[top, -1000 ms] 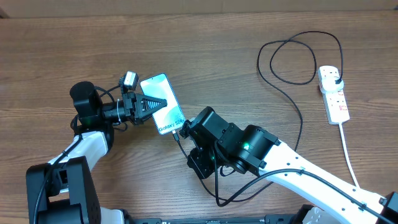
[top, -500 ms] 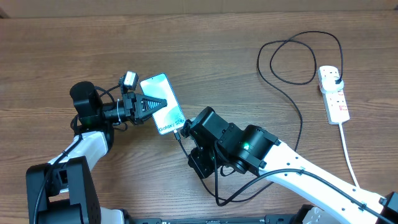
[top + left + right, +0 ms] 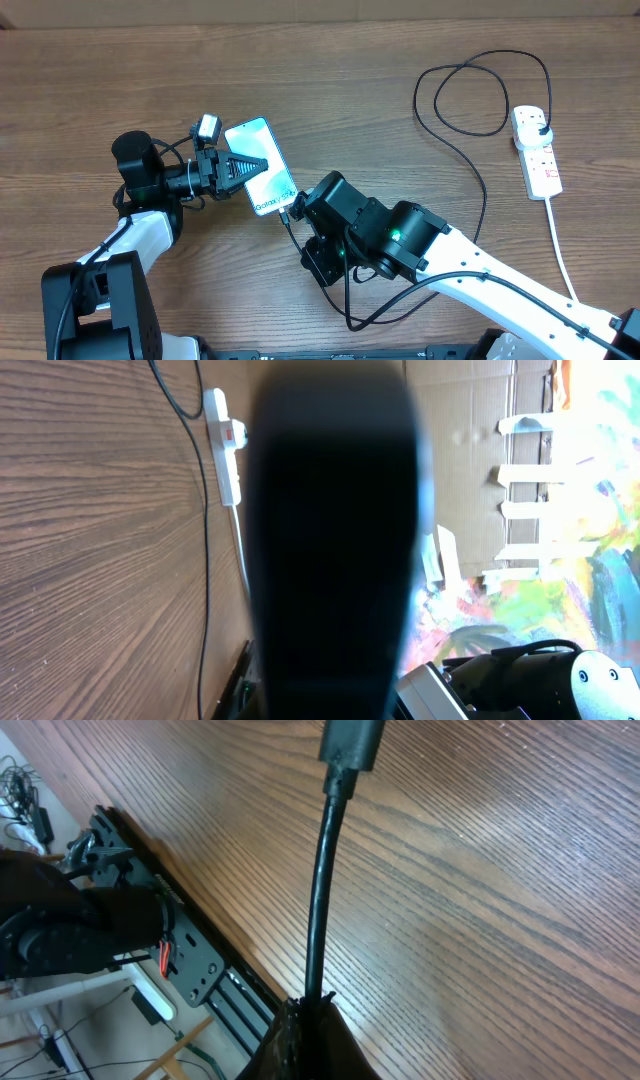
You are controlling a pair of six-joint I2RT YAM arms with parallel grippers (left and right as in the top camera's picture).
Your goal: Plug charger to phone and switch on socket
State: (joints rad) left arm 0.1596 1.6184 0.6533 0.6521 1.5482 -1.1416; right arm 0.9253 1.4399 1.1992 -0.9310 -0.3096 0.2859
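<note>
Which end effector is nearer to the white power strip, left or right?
Right, slightly. The right end effector grips the cable at the phone's lower edge, far left of the power strip; the left end effector sits over the phone's screen, farther left still.

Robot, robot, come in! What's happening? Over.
Left hand shut, on phone. Right hand shut on charger, tip by phone's bottom edge. Nothing in the way.

The slim rectangular smartphone with a glowing light blue screen (image 3: 272,185) carries small dark lettering near its bottom edge, beginning "Galaxy S2"; the last character after it cannot be made out. The white elongated power strip (image 3: 536,150) bears red markings too small to read.
</note>
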